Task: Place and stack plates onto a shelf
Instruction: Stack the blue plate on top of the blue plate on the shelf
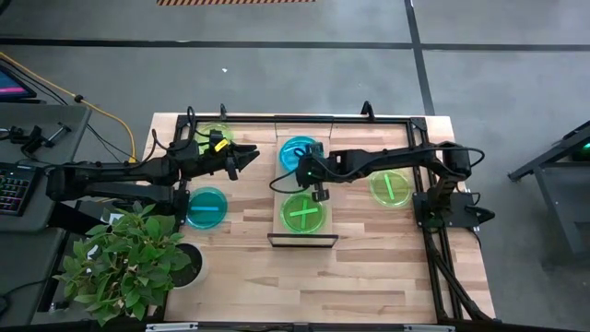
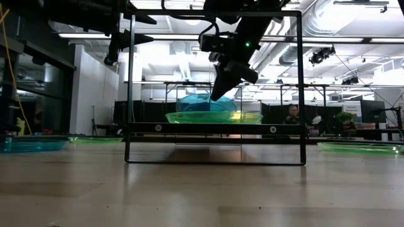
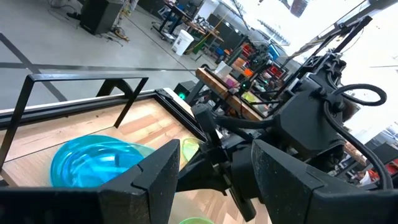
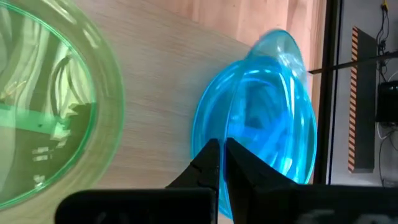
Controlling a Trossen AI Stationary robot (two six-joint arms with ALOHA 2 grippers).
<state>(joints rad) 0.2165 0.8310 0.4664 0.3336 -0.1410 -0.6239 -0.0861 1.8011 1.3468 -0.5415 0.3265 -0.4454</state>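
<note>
The shelf (image 1: 282, 184), a light-wood board in a thin black frame, lies mid-table. A lime-green plate (image 1: 304, 213) with crossed stripes rests flat on its near end. A cyan-blue plate (image 1: 295, 150) sits tilted on its far end. It looks like a tall dome in the low view (image 2: 197, 103). My right gripper (image 1: 319, 194) points down between the two plates, shut at the blue plate's rim. My left gripper (image 1: 247, 159) hovers open and empty to the left of the shelf's far end. My right gripper (image 4: 221, 152) pinches the blue plate's rim (image 4: 208, 134) on the side facing the green plate (image 4: 43, 106), only at the fingertips (image 4: 210, 155). It comes from above, pointing down. The plate stands tilted on the shelf (image 4: 161, 56); which edge bears on the board cannot be told.
Three more plates lie on the tabletop. One green plate (image 1: 217, 136) is under the left arm, a blue one (image 1: 206, 207) lies left of the shelf, and a green one (image 1: 391, 187) lies right of it. A potted plant (image 1: 129, 258) stands at the near left corner. A black frame rail (image 1: 304, 118) runs along the far edge.
</note>
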